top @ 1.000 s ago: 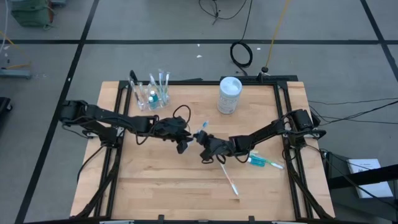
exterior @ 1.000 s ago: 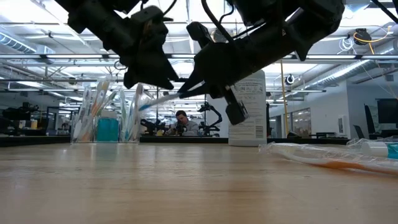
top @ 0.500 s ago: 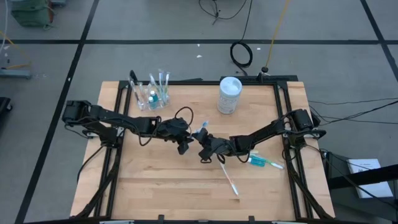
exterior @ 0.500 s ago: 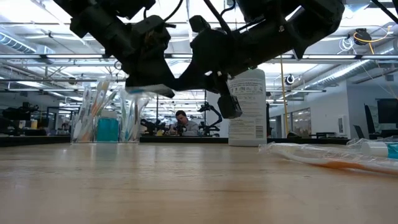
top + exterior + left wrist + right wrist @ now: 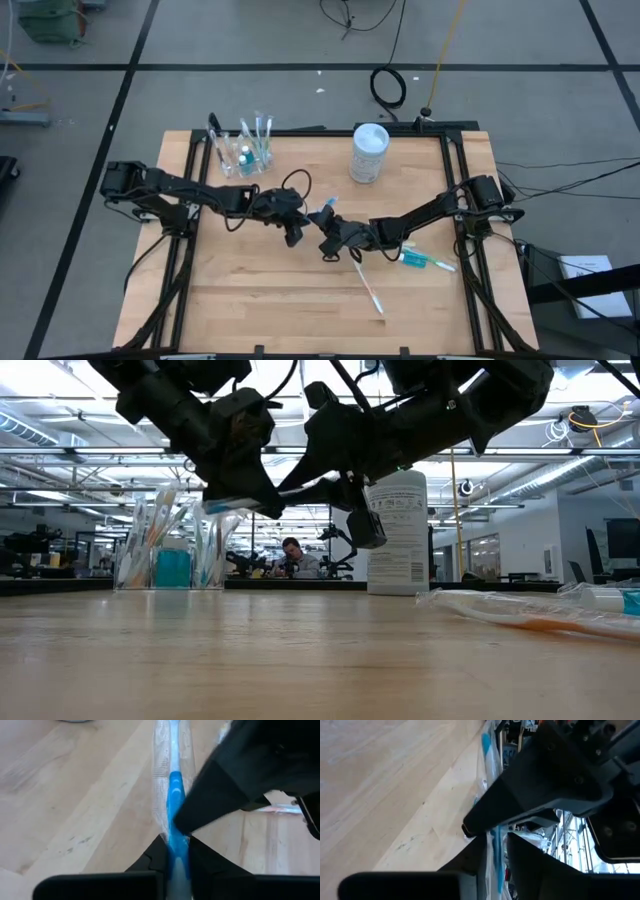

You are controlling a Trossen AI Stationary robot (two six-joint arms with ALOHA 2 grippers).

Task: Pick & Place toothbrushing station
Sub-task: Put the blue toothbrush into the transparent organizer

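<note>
- One wooden table carried one white cylindrical container at its far edge and one clear cup of toothbrushes near its far-left corner.
- Two wrapped toothbrushes lay near the right edge.
- Mid-table, the left gripper had clamped onto one blue wrapped toothbrush; a second before it stood partly open.
- The right gripper, previously tight, had slackened around it.

No readable text — only illegible print on the white container's label

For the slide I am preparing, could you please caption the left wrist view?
Left gripper closed on a wrapped blue toothbrush above the wooden table, with the right gripper meeting it mid-handover.
</note>
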